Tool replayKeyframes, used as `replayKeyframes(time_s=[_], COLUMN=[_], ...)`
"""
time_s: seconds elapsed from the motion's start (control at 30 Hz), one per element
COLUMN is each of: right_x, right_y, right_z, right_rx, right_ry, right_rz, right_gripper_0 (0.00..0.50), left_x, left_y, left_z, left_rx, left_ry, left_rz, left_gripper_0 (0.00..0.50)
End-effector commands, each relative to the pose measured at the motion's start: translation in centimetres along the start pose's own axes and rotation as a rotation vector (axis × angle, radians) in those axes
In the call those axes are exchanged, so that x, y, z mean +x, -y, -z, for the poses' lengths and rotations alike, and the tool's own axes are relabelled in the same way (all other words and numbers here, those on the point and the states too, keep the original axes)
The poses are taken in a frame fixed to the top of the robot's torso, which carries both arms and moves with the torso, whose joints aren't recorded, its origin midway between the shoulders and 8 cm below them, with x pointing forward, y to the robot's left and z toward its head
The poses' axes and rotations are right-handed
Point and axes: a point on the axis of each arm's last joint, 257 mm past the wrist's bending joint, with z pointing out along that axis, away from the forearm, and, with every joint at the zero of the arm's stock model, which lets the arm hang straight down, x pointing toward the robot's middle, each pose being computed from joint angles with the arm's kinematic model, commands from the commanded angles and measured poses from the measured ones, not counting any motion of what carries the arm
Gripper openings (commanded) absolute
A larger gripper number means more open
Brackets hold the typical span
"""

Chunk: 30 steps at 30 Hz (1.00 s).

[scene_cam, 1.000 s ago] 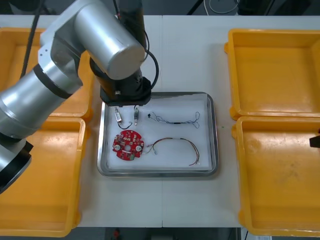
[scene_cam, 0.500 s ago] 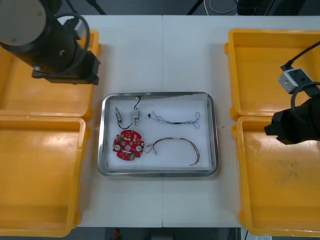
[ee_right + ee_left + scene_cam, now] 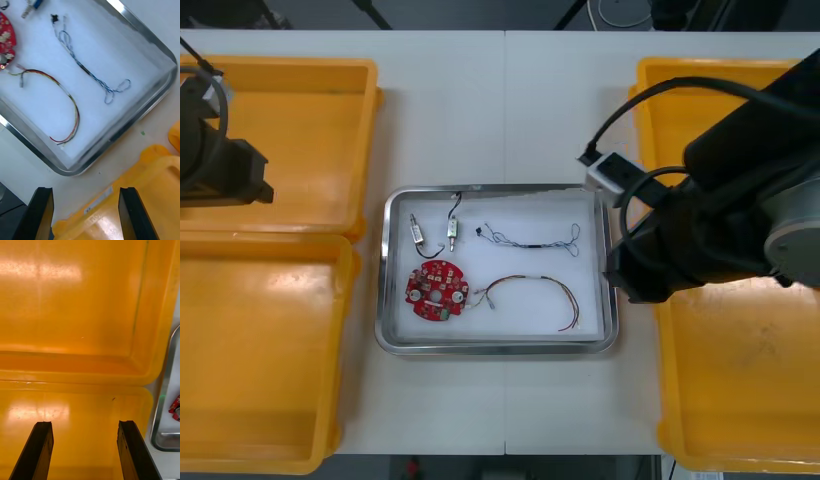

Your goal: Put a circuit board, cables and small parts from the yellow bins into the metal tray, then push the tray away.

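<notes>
The metal tray [image 3: 498,347] lies at the table's middle, white inside. It holds a round red circuit board [image 3: 436,291], a twisted blue and white cable [image 3: 530,240], a red and yellow cable [image 3: 535,295], a short black cable [image 3: 452,205] and two small metal parts [image 3: 416,230]. My right arm [image 3: 700,220] reaches in over the right bins, its wrist just beside the tray's right rim. In its wrist view the right gripper [image 3: 86,212] is open and holds nothing, above the edge of a yellow bin [image 3: 150,202], with the tray's corner [image 3: 157,90] beyond. My left gripper [image 3: 85,450] is open over the left bins.
Two yellow bins [image 3: 290,120] stand left of the tray and two [image 3: 730,130] to its right; their insides look bare. White table stretches beyond the tray's far rim [image 3: 500,100]. The tray's edge [image 3: 165,390] shows beside the left fingers.
The left arm has drawn back from the tray's far left corner to the left bins. The right arm has swung in from the right to the tray's right rim.
</notes>
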Motion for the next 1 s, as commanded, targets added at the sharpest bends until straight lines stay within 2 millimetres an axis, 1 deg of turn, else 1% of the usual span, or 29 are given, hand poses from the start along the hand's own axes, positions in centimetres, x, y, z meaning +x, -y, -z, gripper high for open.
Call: replayKeyframes(time_s=[0.03,0.1,0.23,0.3,0.43,0.53,0.6,0.7,0.8,1.0], right_x=[-2.7,-3.0,-3.3,-3.0,-2.3,-2.6,-2.5,-2.5,-2.4,-0.9], right_y=[-4.3,-5.6,-7.4,-8.2,-8.9,-10.5,-11.4,-12.7,-13.5,-15.1], right_z=[-0.7,-1.6,-3.0,-4.1,-5.6,-7.2,-8.1,-9.2,-10.1,-12.2], right_rx=[0.007,0.021,0.04,0.046,0.042,0.008,-0.016,-0.04,-0.043,-0.055], right_ry=[0.037,0.026,0.004,-0.023,-0.062,-0.055,-0.058,-0.054,-0.051,-0.071], right_rz=[0.289,0.392,0.527,0.594,0.665,0.725,0.752,0.767,0.779,0.823], right_gripper_0=[0.5,0.5,0.5,0.5,0.5,0.5,0.5,0.5,0.5,0.5], left_x=[1.0,1.8,3.1,4.0,5.8,7.4,8.0,8.2,8.1,7.8], left_y=[-3.8,-4.7,-5.8,-6.5,-7.5,-8.3,-8.6,-8.8,-8.8,-8.9], left_z=[1.7,1.7,1.6,1.5,0.7,0.1,-0.1,-0.5,-0.6,-0.5], left_rx=[-0.043,-0.051,-0.062,-0.069,-0.076,-0.083,-0.085,-0.082,-0.079,-0.076], left_ry=[0.028,0.024,0.017,0.005,-0.036,-0.072,-0.081,-0.074,-0.066,-0.05], left_rz=[-0.111,-0.124,-0.116,-0.105,-0.094,-0.084,-0.082,-0.081,-0.085,-0.082], left_gripper_0=[0.5,0.5,0.5,0.5,0.5,0.5,0.5,0.5,0.5,0.5])
